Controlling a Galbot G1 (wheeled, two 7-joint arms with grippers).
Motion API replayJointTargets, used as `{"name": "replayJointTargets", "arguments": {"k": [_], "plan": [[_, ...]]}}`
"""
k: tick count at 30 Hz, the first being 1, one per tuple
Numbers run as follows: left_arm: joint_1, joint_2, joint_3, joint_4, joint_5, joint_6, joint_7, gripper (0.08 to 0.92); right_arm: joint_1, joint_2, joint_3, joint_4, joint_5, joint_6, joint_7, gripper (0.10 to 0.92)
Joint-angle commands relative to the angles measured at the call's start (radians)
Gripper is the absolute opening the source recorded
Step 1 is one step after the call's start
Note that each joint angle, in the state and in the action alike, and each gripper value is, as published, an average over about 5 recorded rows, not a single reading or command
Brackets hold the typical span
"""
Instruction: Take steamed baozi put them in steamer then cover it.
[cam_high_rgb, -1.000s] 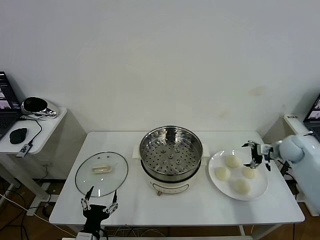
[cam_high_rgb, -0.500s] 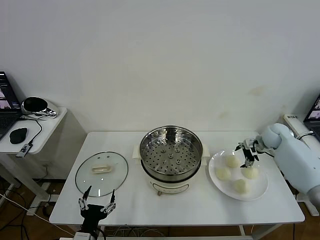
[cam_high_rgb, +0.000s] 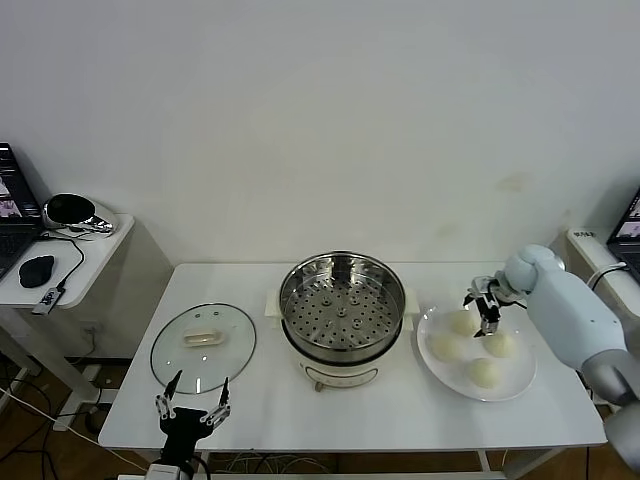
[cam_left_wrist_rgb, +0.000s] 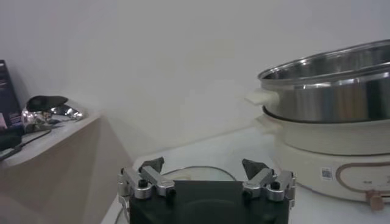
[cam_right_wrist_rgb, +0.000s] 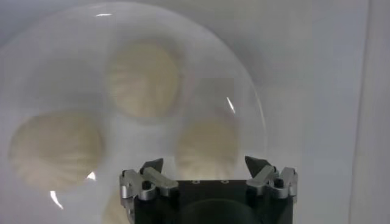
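Right wrist view: pleated cream baozi (cam_right_wrist_rgb: 144, 78) on glossy round plate (cam_right_wrist_rgb: 244, 91).

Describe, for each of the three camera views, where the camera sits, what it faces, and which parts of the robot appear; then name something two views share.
Head view: high on the robot, looking down at the white table; shows the left gripper at the near edge and the right gripper over the plate.
Left wrist view: low by the table, facing the steamer side-on; open fingers in front.
Right wrist view: above the plate, looking down on the baozi; open fingers in front.
Shared: head and right wrist views both show plate and baozi.
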Motion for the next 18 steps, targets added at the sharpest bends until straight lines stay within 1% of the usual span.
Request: {"name": "replayJointTargets", "arguments": {"k": [1,8,11,14,18], "plan": [[0.000,-0.002,0.001,0.003,0.003,-0.005,0.000,0.823,0.015,0.038,-0.005,-0.065,-0.022,0.005,0.004,0.704],[0.002,-0.005,0.001,0.002,0.005,-0.011,0.000,0.823,0.018,0.043,-0.001,-0.071,-0.029,0.009,0.015,0.597],[0.003,-0.005,0.001,0.000,0.005,-0.012,0.000,0.823,0.021,0.035,-0.009,-0.057,-0.028,0.010,0.013,0.574],[0.004,-0.003,0.000,-0.003,0.004,-0.012,0.000,0.823,0.031,0.009,-0.032,-0.013,-0.004,0.007,0.005,0.562],[0.003,0.002,-0.001,-0.004,0.000,-0.010,0.000,0.823,0.077,-0.070,-0.112,0.112,0.093,-0.011,-0.015,0.554]]}}
